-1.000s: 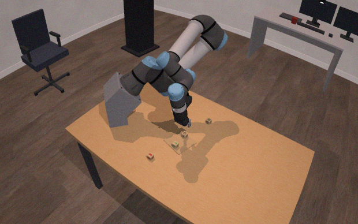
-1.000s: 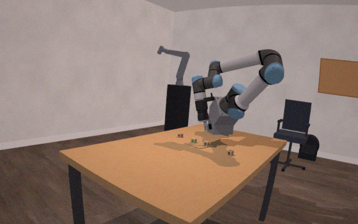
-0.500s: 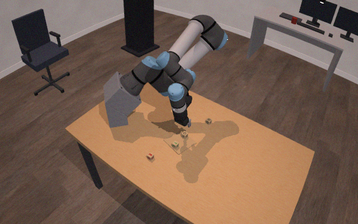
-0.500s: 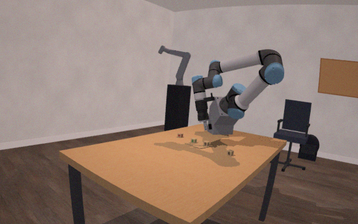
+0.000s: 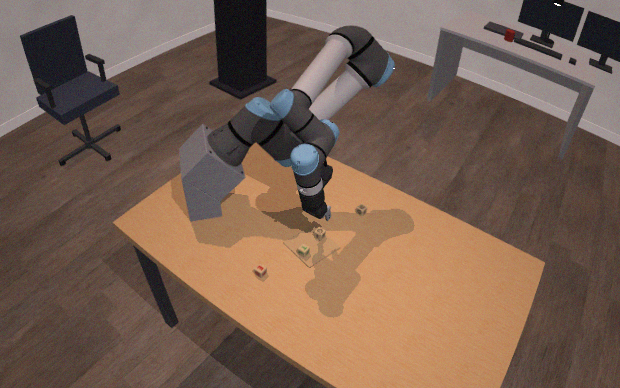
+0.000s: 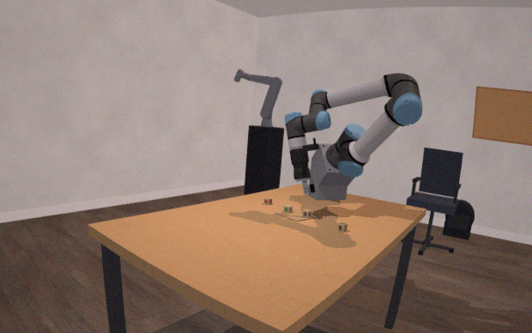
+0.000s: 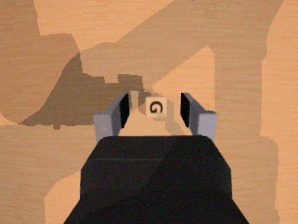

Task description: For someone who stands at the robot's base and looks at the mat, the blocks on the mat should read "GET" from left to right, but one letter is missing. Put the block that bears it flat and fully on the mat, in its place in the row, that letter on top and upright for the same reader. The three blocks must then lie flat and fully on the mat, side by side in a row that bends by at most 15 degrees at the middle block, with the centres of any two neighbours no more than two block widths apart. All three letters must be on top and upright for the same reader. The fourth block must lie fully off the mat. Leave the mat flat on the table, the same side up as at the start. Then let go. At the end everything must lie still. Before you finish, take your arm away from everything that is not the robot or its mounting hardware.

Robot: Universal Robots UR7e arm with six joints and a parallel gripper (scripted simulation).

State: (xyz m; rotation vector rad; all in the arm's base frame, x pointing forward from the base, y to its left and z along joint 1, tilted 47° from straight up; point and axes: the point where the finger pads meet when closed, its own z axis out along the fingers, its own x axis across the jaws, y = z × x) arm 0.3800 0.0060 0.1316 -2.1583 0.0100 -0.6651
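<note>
A thin tan mat (image 5: 312,251) lies mid-table. On it sit a block with a green letter (image 5: 303,250) and, at its far corner, a block with a dark G (image 5: 319,233). In the wrist view the G block (image 7: 154,107) shows between my fingers, below them. My gripper (image 5: 327,216) is open and empty and hovers just above the G block. A block with a red letter (image 5: 260,271) lies off the mat to the left.
The arm's grey base block (image 5: 207,172) stands at the table's back left. The arm casts broad shadows over the mat area. From the exterior view the blocks (image 6: 306,213) lie in a loose line in front of the base.
</note>
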